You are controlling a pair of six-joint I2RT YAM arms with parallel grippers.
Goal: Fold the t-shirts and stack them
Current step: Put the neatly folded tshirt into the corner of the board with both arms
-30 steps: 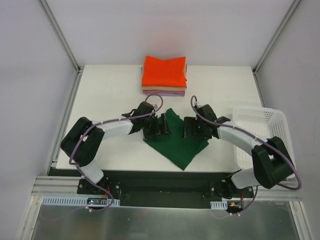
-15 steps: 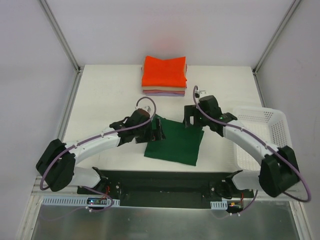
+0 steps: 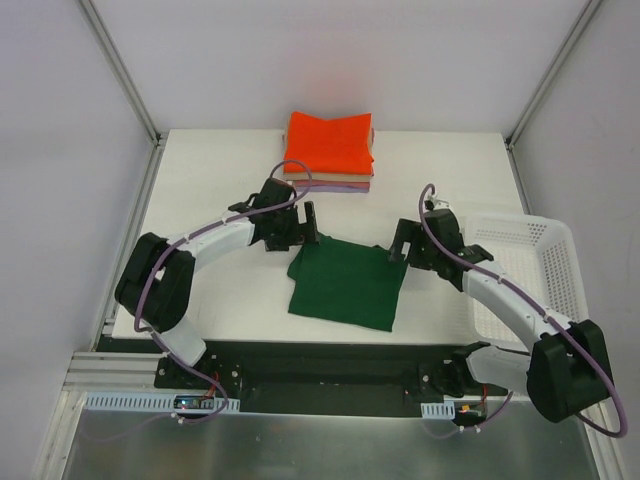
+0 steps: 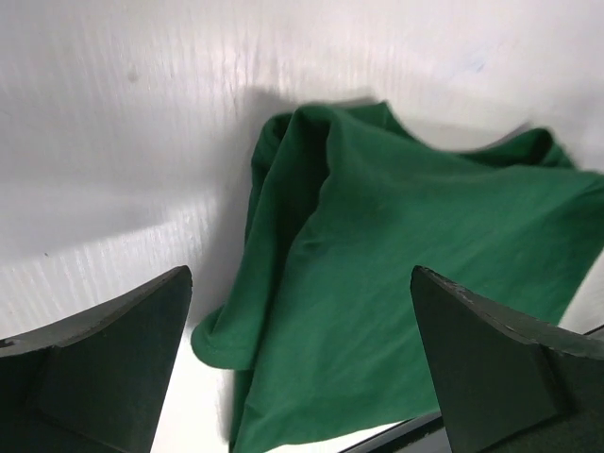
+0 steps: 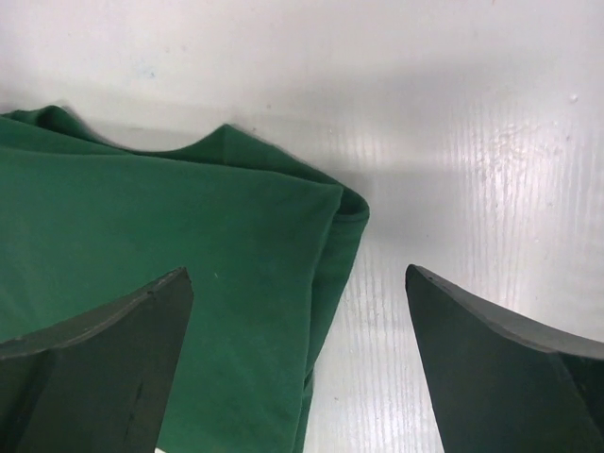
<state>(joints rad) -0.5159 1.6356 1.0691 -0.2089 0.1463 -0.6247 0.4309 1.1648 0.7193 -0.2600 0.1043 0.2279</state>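
Observation:
The dark green t-shirt [image 3: 345, 288] lies flat on the white table, folded into a rough rectangle. My left gripper [image 3: 305, 230] is open and empty just past its far left corner. In the left wrist view the green t-shirt [image 4: 396, 274] lies between and beyond the open gripper [image 4: 302, 377]. My right gripper [image 3: 396, 246] is open and empty at the far right corner. The right wrist view shows that corner of the t-shirt [image 5: 170, 274] under the open gripper [image 5: 297, 368]. At the back is a stack with the orange t-shirt [image 3: 328, 143] on top, then tan [image 3: 300, 178] and lilac [image 3: 335, 187].
A white mesh basket [image 3: 525, 268] stands at the right edge of the table [image 3: 210, 190], close to my right arm. Metal frame posts rise at the back corners.
The green t-shirt went from a bunched diamond lying between both grippers to a flat rectangle. Both grippers drew back, the left to the far left, the right to the right.

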